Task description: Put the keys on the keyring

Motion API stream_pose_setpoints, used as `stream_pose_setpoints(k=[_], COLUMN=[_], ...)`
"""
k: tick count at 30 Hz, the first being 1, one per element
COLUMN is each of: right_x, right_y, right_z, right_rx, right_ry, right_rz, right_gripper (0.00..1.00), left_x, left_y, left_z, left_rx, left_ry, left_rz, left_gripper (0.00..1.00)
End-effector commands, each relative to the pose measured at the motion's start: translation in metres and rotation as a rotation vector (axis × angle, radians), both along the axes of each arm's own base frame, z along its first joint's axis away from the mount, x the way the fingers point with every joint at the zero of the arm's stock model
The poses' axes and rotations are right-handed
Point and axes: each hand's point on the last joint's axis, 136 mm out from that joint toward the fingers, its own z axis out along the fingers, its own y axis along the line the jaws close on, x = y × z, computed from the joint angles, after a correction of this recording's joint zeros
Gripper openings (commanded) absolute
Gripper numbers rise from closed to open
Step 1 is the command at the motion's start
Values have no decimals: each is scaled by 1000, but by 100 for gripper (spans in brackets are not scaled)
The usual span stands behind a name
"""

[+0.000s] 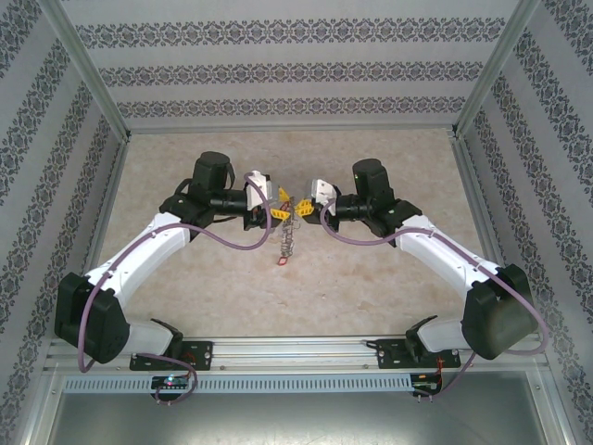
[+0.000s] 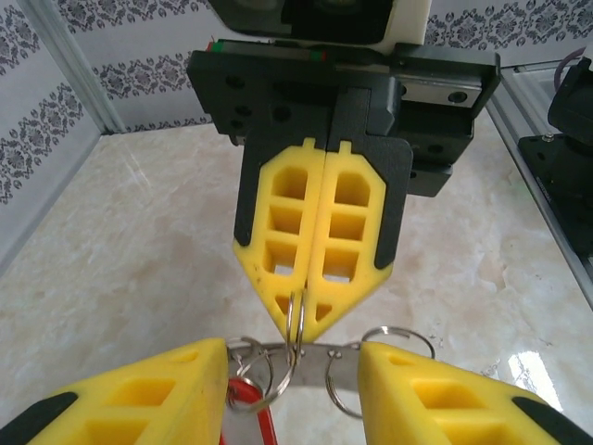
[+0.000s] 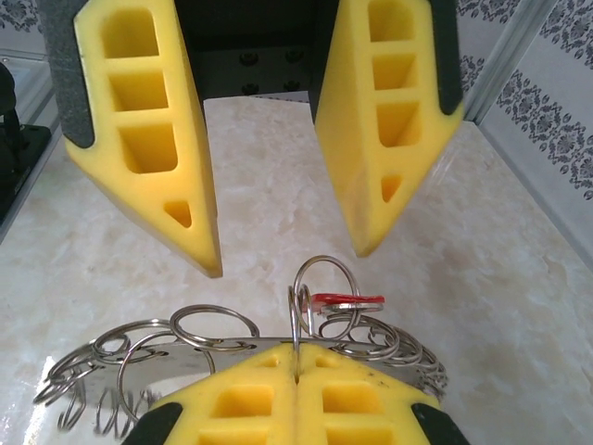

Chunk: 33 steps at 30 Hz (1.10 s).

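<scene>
Keyring [image 1: 288,239] hangs clamped in the fully closed right gripper [image 3: 296,360]; left gripper [image 3: 289,260], jaws partly open, straddles it, gripping nothing.

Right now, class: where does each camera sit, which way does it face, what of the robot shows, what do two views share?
Top external: above and behind the bases, looking down on the table; both arms, left gripper and right gripper meeting.
Left wrist: on the left arm, facing the right gripper's shut pads; own fingers below.
Right wrist: on the right arm, facing the left gripper's open fingers; own pads below.
Shared: both wrist views show the keyring.
</scene>
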Motion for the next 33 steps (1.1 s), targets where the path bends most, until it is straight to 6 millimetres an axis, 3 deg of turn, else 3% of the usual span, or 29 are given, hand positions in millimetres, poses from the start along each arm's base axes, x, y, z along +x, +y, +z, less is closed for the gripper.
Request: stream_pose_setpoints(k=[1, 7, 14, 20, 25, 33], right_x=[3, 4, 3, -3, -5, -5], right_y=[7, 9, 10, 7, -1, -3], right_z=[16, 19, 19, 7, -9, -7], right_rx=[23, 33, 35, -20, -87, -104], right_ry=[-38, -38, -34, -13, 7, 29], right_rz=[10, 9, 16, 39, 43, 69], right_gripper=[0, 0, 0, 0, 21, 25], left_x=[1, 4, 7, 5, 3, -2], left_y=[-9, -12, -13, -10, -5, -2], left_z=[15, 0, -6, -7, -10, -18], left_rx=[-35, -4, 19, 51, 95, 166], left_ry=[-28, 14, 40, 27, 15, 11], left_rz=[-30, -33, -35, -38, -37, -54], left_gripper=[40, 28, 0, 0, 0, 0])
